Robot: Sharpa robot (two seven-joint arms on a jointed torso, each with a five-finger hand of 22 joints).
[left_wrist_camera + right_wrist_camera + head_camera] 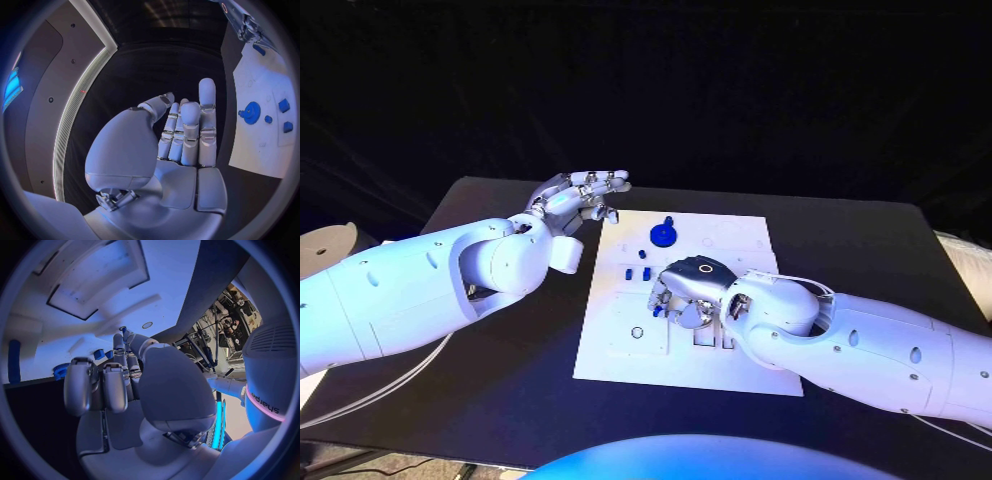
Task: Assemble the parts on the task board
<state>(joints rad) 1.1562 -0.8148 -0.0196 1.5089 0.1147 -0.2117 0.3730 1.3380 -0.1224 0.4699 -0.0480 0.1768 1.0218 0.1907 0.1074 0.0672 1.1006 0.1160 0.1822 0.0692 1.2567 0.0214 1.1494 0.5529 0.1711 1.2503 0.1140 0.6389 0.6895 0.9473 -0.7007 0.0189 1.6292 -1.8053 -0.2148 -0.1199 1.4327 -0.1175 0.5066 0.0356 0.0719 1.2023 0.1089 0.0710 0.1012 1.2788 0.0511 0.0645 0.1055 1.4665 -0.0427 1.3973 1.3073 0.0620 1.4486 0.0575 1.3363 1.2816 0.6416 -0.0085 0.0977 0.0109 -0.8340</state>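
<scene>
The task board (625, 345) is a white rectangular plate lying flat in the middle of the black worktop (488, 400), its long sides running from near to far. Its surface carries shallow recesses, slots and a small oval hole near the left edge. On its far part sits a round blue gear-like part (664, 235) with a short stub rising from it. Just nearer than that, a few small blue block parts (638, 273) stand in a short row left of the board's middle.

The right hand (687, 293) hovers low over the middle of the board, palm down, fingers curled toward the slots. In the right wrist view a small blue piece (123, 330) shows at the fingertips (119, 342), apparently pinched between the thumb and a finger, though the contact itself is hard to make out.

The left hand (578, 193) is raised above the worktop just beyond the board's far left corner. Its fingers are stretched out and slightly parted, and it holds nothing. In the left wrist view the palm faces the camera, with the gear-like part and two of the small blocks visible on the white plate beside it.
</scene>
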